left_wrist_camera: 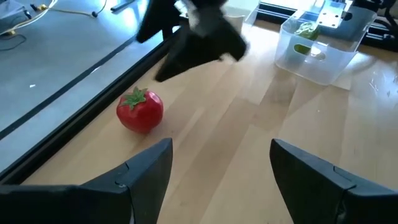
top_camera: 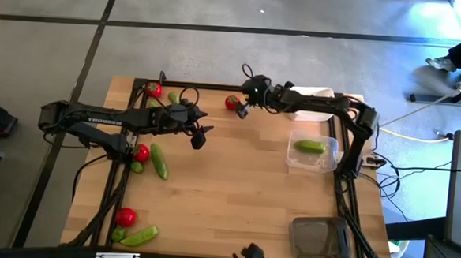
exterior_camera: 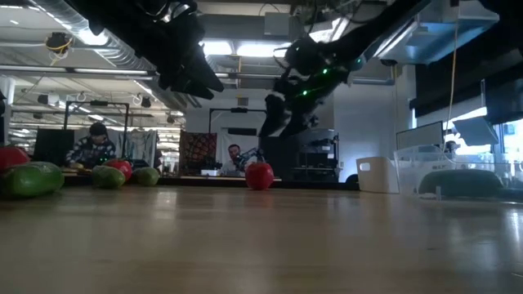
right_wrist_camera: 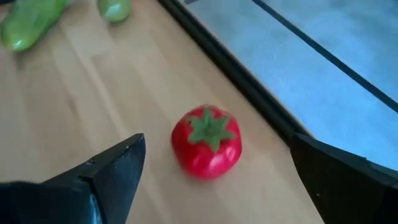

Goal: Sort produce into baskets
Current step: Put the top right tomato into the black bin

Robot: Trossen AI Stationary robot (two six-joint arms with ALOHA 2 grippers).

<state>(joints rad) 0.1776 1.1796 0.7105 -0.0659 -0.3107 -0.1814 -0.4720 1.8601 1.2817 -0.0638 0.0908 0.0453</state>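
Our right tool [right_wrist_camera: 214,186] wide open, empty, above tomato [right_wrist_camera: 206,142]. We judge it light, rigid, probably slick; grip round body. Left tool [left_wrist_camera: 214,180] open, empty.

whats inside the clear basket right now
The clear basket holds one elongated green pod, lying on its floor. The left wrist view shows the same green piece through the wall. Nothing else shows inside; its floor directly beneath the pod is covered.
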